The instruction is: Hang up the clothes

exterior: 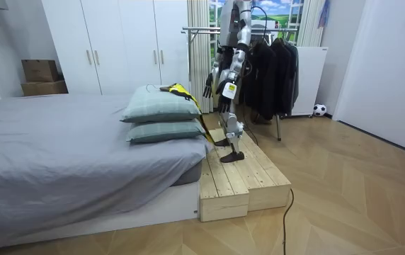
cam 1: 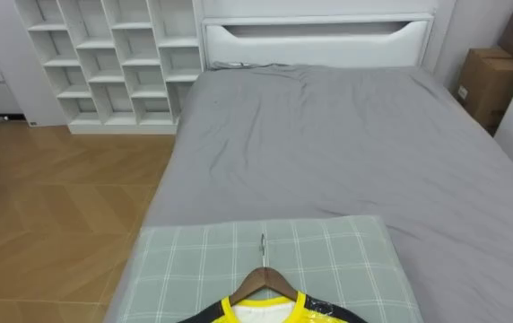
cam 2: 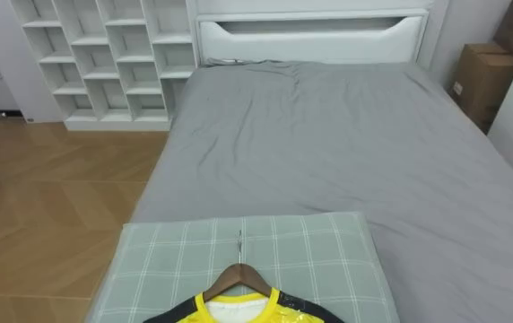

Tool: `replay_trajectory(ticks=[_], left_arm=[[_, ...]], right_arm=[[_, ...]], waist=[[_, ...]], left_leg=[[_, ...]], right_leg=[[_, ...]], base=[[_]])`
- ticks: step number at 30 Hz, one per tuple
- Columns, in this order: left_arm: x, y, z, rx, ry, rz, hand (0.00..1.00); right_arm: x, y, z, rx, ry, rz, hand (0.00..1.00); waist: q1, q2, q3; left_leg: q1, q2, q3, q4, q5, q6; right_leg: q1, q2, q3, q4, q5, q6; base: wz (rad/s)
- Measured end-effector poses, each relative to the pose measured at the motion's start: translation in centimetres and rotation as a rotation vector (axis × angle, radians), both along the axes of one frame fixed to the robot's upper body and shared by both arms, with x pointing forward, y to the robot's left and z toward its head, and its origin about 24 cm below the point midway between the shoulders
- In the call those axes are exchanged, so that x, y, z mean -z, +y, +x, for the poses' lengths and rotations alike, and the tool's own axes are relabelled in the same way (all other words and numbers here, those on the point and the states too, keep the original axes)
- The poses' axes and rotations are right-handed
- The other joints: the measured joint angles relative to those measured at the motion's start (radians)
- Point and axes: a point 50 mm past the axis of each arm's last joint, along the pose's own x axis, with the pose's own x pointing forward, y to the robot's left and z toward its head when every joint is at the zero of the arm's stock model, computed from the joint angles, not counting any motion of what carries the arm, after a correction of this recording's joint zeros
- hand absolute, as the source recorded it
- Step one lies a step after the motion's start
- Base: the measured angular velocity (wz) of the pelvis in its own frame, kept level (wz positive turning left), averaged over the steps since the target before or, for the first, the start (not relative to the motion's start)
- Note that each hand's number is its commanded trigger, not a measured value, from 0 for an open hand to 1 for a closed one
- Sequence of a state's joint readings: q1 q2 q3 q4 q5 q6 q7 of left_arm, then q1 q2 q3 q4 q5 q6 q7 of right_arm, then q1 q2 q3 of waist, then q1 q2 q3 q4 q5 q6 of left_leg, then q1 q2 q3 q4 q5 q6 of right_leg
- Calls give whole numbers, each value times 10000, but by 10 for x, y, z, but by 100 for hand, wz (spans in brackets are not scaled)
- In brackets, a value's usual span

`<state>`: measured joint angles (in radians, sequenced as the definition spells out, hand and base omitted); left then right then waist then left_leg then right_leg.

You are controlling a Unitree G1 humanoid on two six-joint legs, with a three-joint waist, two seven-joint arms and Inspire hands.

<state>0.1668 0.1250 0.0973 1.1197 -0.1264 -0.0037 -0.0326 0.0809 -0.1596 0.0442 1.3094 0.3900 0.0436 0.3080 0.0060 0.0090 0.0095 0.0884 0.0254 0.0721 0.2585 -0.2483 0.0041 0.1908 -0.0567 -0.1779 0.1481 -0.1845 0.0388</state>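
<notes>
A yellow shirt (cam 2: pixel 239 310) with dark shoulders is seen on a wooden hanger (cam 2: pixel 239 277), laid on a green checked pillow (cam 2: pixel 324 260) at the near end of a grey bed (cam 2: pixel 328 144). A white headboard (cam 2: pixel 310 36) is seen at the far end. White cubby shelves (cam 2: pixel 104 63) are set to the left over the wooden floor (cam 2: pixel 50 197), and cardboard boxes (cam 2: pixel 482 76) to the right.

You see a yellow shirt with dark shoulders (cam 1: pixel 270 312) on a wooden hanger (cam 1: pixel 264 278), lying flat on the checked green pillow (cam 1: pixel 194 269), metal hook pointing toward the headboard.
</notes>
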Motion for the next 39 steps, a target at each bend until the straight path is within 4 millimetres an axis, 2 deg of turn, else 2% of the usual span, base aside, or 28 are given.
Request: replay_trajectory(ticks=[2,3,5,9,14,31,39], left_arm=[[0,0,0,0,-1,0,0],[0,0,0,-6,-5,6,0],[0,1,0,-34,-17,15,0],[-1,2,0,-66,-53,41,0],[-1,3,2,-27,-226,106,0],[0,3,-10,-824,-166,31,0],[0,7,-18,-1301,201,727,0]], right_arm=[[0,0,0,-18,-9,-9,0],[0,0,1,-5,-31,-13,0],[0,0,1,29,-45,-11,0],[-1,0,3,-23,-159,-38,0],[-1,-1,5,-275,-396,-162,0],[-1,-1,1,-489,-317,-230,0],[0,0,1,-570,-234,-429,0]], waist=[[-13,-6,-3],[-18,-82,-36],[-6,-61,-15],[-13,-150,-46],[-10,-198,-45],[144,-221,-37],[273,-215,-48]], left_leg=[[12,0,24,-4,0,0],[18,-1,33,-4,0,1],[18,-4,63,-7,0,1],[-22,-18,99,-24,0,2],[-51,-19,98,-54,0,1],[-9,-21,64,-90,0,0],[-79,-19,19,-44,-1,-1]], right_leg=[[2,0,12,-4,0,1],[3,-2,16,-7,-1,1],[5,-4,51,-36,-2,2],[-12,-13,100,-141,-5,4],[-34,-13,82,-168,-9,11],[-37,-13,32,-194,-12,14],[-16,-14,-55,-164,-12,14]], base=[[0],[0],[-3],[-2],[0],[0],[1]])
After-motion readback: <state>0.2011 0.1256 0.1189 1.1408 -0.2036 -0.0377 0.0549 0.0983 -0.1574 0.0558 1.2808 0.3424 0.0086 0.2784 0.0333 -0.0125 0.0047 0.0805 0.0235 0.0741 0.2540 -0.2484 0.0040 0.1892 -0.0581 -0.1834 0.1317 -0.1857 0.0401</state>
